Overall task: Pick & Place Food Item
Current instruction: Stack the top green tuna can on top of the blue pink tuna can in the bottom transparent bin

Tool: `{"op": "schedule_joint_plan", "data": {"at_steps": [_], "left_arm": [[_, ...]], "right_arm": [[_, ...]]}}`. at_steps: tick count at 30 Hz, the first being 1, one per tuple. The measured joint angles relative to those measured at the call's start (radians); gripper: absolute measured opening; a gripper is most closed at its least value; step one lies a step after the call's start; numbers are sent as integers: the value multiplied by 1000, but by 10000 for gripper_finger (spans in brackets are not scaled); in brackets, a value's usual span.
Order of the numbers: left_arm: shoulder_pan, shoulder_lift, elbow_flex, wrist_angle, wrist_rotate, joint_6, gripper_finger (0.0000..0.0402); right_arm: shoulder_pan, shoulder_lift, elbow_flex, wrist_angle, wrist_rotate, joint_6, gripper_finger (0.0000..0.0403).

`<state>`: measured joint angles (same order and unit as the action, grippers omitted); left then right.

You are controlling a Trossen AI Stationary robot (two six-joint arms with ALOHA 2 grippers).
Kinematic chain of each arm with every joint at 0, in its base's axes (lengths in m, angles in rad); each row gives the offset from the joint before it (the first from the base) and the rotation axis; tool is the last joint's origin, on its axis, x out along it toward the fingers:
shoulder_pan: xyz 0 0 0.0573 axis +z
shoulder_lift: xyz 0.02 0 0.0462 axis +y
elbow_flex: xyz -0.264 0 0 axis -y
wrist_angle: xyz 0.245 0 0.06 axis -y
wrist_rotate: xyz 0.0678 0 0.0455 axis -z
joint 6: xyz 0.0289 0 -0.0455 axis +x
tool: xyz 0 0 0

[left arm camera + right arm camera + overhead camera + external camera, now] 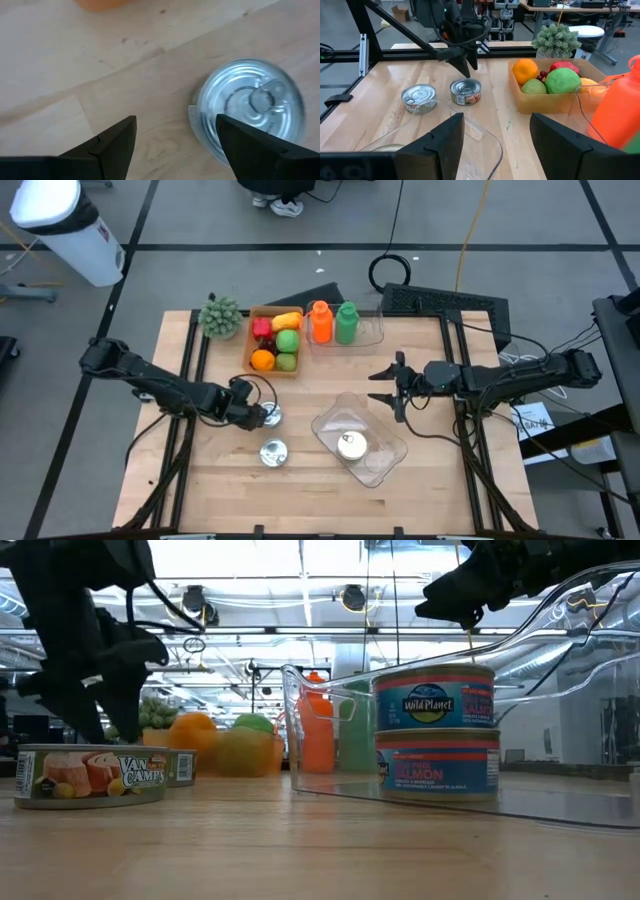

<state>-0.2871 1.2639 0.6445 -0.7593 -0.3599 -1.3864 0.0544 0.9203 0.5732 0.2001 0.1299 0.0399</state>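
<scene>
Left gripper [262,416] fingers spread apart, poised just over a silver-lidded can [270,416] on the table [220,480], nothing clamped. In the left wrist view that can [250,112] sits beside one finger [255,150], not between the two. Second can [274,452] stands near it, toward the front edge; low view shows a Van Camp's label [95,775].

Clear tray [375,450] right of the cans holds two stacked cans [436,730], Wild Planet on top of a salmon can; from above only the top lid [351,444] shows.

Right gripper [397,388] fingers apart, empty, hovering above the table just behind the tray.

Back of table: tan bin [252,330] with fruit — orange [262,360], green ones, red, yellow. Next to it a clear bin [372,330] with an orange bottle [320,322] and a green bottle [346,322]. Small potted plant [220,317] left of the fruit bin.
</scene>
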Motion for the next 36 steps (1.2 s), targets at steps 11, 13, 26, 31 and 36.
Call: {"op": "schedule_joint_plan", "data": {"at_steps": [11, 13, 26, 31, 36], "left_arm": [[0, 59, 0, -61, 18, -60, 285], [0, 59, 2, -94, 26, -93, 285], [1, 108, 9, -188, 189, -211, 285], [-3, 120, 7, -133, 168, -187, 285], [-3, 94, -3, 26, 127, -106, 284]], "right_arm": [[0, 0, 0, 1, 0, 0, 212], [0, 0, 0, 1, 0, 0, 212], [0, 0, 0, 1, 0, 0, 212], [0, 0, 0, 5, 0, 0, 212], [0, 0, 0, 5, 0, 0, 212]]}}
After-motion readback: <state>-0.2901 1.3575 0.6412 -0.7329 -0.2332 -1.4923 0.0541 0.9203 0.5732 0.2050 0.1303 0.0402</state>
